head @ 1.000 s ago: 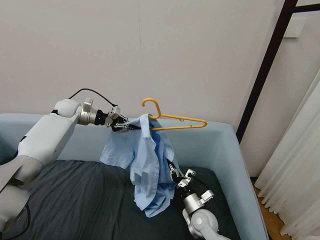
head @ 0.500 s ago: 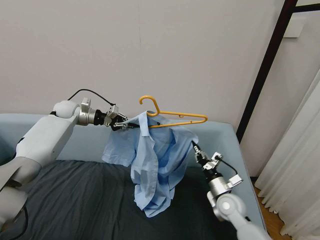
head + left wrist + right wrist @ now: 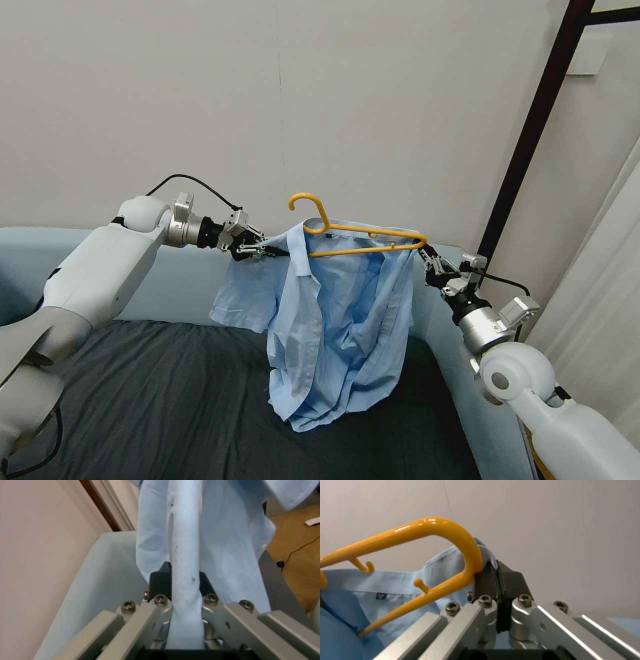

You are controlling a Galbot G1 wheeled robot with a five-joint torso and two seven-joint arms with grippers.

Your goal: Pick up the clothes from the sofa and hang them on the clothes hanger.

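While pinching shirt [image 3: 340,330] cloth at the left end of the hanger [image 3: 365,235] with the left claw [image 3: 250,250], grips the other shoulder beside the hanger's right tip in the pressed-together right claw [image 3: 430,263]; spans hanger level, claw to claw, above the sofa [image 3: 130,390].

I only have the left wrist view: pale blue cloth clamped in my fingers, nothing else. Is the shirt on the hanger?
Observer: Only half. In the head view the blue shirt drapes over one end of the yellow hanger, which is held in the air above the sofa.
Operator: Where is the right gripper?
Observer: The right gripper is at the hanger's end opposite the left gripper. Its pads are pressed together beside the curved tip, with the shirt's edge between them.
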